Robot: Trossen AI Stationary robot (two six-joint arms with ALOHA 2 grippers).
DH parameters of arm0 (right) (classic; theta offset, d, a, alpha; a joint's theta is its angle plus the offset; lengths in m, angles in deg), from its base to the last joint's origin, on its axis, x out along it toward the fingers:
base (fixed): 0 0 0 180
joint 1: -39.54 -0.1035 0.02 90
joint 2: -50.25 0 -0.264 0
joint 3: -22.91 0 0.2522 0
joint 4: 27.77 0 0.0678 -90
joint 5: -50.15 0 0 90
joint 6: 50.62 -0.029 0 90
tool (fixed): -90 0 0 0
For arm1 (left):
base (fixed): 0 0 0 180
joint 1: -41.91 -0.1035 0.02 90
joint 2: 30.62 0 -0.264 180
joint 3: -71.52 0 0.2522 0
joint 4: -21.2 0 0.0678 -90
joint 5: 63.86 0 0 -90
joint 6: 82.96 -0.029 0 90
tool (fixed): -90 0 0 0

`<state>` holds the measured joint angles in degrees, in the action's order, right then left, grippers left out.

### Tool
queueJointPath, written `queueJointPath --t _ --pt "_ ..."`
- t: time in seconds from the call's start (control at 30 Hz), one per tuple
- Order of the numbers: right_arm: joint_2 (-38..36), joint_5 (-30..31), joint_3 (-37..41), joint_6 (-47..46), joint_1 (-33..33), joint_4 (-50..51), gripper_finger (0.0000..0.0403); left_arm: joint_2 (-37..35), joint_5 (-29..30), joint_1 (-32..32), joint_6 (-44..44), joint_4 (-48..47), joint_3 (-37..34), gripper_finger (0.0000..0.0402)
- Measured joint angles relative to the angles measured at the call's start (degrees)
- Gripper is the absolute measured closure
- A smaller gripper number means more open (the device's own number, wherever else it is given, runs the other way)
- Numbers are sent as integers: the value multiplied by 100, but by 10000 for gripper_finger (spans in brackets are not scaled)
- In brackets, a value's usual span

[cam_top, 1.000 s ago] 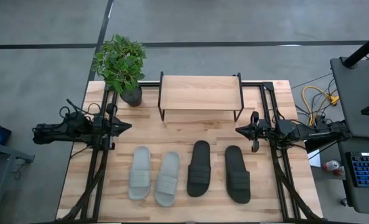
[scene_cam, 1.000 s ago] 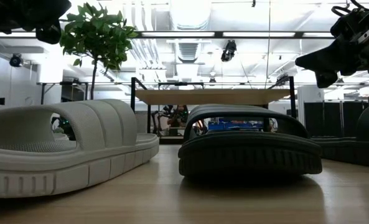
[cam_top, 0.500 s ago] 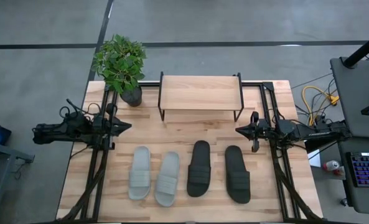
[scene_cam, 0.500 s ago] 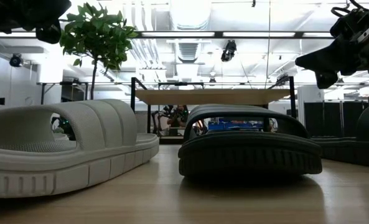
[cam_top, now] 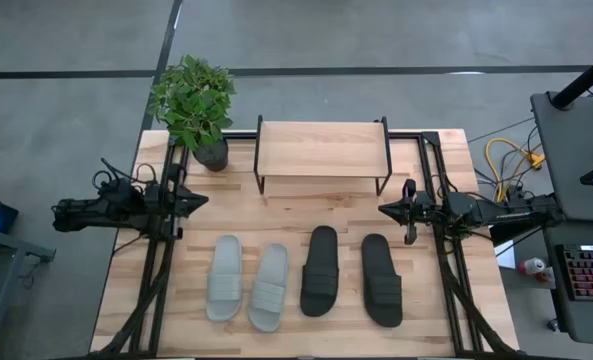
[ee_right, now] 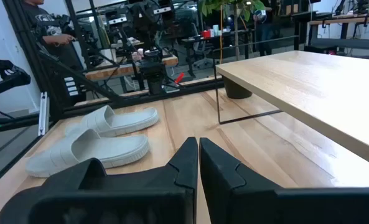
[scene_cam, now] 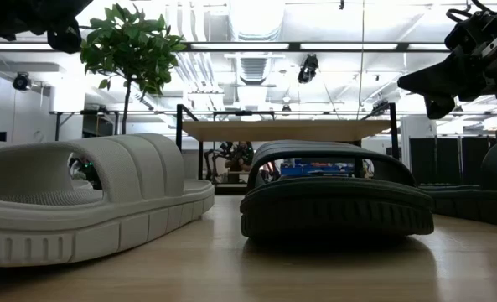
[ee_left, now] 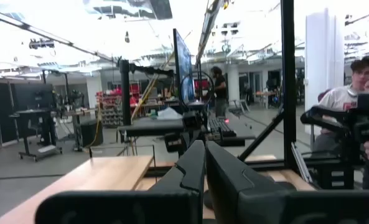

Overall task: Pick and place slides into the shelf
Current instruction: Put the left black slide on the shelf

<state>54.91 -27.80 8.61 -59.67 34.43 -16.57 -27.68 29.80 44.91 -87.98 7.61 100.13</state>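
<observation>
Meanwhile slides (cam_top: 305, 278) on table, shelf (cam_top: 322, 148) bare.

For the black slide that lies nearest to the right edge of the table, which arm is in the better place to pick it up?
The right arm, probably. Its gripper, fingers shut, hangs well above the table, beyond that black slide's far end. The left gripper, also shut, is across the table, nearer the grey slides. The shelf top is bare.
</observation>
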Motion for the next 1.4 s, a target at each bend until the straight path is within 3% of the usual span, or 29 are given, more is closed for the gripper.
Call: queueJointPath --t 0.27,0.53,0.8,1.13,1.3,1.4 --pt "-1 0 0 56 -1 -186 394 228 -35 0 367 -207 -259 402" --pt "-1 -1 0 21 -2 -274 394 293 -674 2 470 2310 -1434 402" --pt "1 0 0 35 -2 -458 394 278 -781 4 468 2324 -1412 402" --pt "4 -3 -151 625 -2 -1836 394 414 -188 -2 94 2319 -714 402" --pt "25 1 -1047 822 -1 -1018 394 684 -129 -2 -148 2156 -77 402" --pt "150 115 -1852 918 -2 -148 394 935 57 -2 -362 1531 566 402"
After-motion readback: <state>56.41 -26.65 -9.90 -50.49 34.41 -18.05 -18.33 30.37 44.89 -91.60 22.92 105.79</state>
